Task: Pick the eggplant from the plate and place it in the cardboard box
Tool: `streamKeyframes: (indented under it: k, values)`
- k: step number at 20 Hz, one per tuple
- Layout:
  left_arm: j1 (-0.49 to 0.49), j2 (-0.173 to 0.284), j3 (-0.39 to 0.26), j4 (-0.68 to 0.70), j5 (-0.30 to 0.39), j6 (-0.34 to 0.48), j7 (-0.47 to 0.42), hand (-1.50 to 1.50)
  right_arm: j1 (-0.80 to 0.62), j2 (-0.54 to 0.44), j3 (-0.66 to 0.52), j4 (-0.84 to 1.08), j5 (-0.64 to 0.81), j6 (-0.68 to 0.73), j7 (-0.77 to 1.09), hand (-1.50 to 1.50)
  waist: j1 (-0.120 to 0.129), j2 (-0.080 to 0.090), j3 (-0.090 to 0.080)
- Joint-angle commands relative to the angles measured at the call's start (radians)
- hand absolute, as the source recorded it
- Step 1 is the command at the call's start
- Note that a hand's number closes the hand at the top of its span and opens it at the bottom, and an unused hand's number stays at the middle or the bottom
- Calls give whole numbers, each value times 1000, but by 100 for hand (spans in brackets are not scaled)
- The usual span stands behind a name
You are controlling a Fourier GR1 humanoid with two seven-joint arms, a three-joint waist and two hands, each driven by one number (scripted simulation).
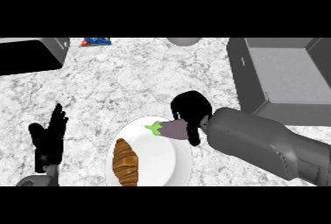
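A small purple eggplant (169,129) with a green stem lies at the upper right edge of a white plate (161,162). My right hand (189,110) is bent down over it, fingers and thumb curled round the eggplant's right end, which they hide. The grey box (284,74) stands open at the right rear of the counter, beyond that hand. My left hand (48,138) rests open at the lower left, fingers up, away from the plate.
A brown croissant (125,162) lies on the plate's left half. A dark sink basin (29,54) is at the far left, a blue and orange packet (96,42) to the right of it, and a grey round object (186,41) at the back edge.
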Motion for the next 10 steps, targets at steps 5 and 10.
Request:
streamKeyframes:
  k: [5, 10]
  values:
    - [50, 23, 40, -9, 21, -5, -19, 0, 66, -394, -77, -343, 102, -231, -199, 150, -51, -4, -4]
    - [70, 25, 54, -32, 33, -9, -33, 0, 121, -660, -205, -549, 43, -318, -273, 150, -49, 5, -4]
